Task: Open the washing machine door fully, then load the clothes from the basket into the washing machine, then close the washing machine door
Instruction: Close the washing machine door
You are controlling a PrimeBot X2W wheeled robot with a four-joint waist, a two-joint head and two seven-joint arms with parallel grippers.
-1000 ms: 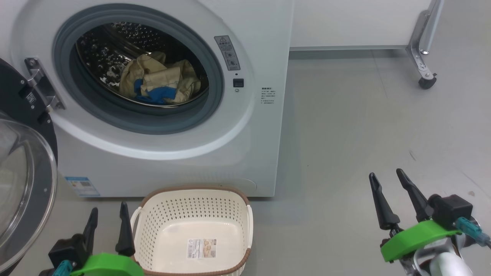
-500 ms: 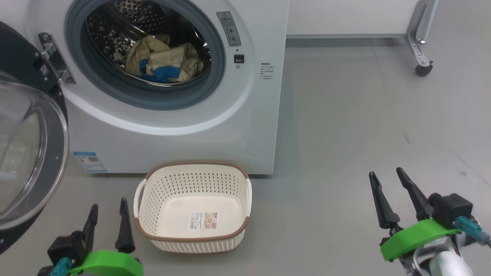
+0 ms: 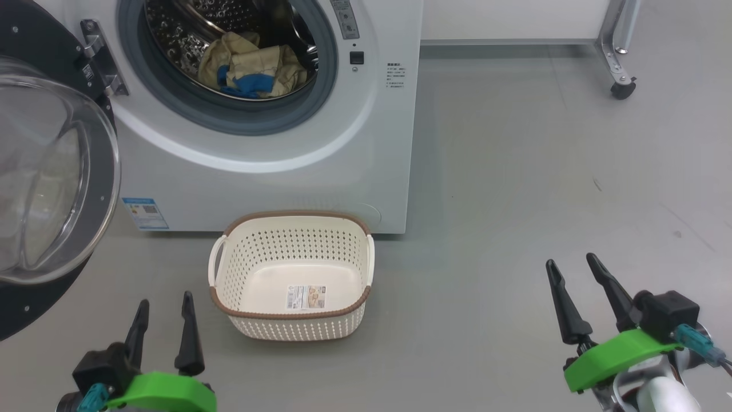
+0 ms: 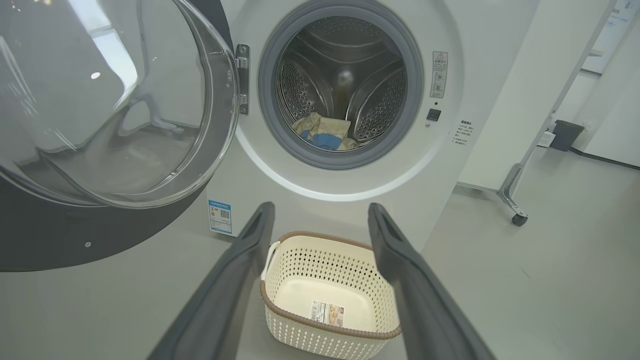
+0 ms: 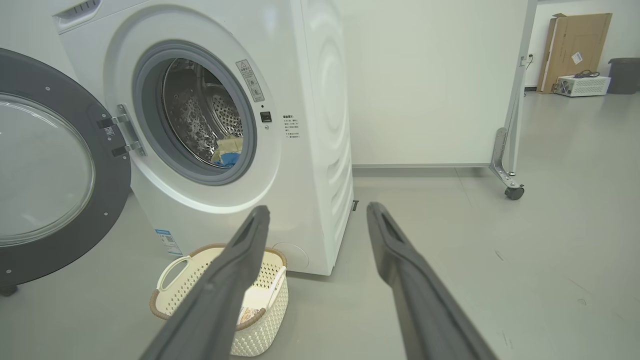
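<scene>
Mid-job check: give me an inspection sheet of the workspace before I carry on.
Surface: smooth grey floor, faint scuffs.
Job's things: big white front-loading washing machine; its round black-rimmed glass door stands wide open on the left; pale yellow and blue clothes lie in the perforated steel drum; cream perforated plastic basket sits on the floor before the machine, holding just its label sticker.
Clutter: nothing seen.
Claws: left claw and right claw both open, holding nothing.
Cables: teal connector with a short lead beside the right claw.
Surroundings: white partition panel on a metal castor leg; cardboard box and grey bin far off.
</scene>
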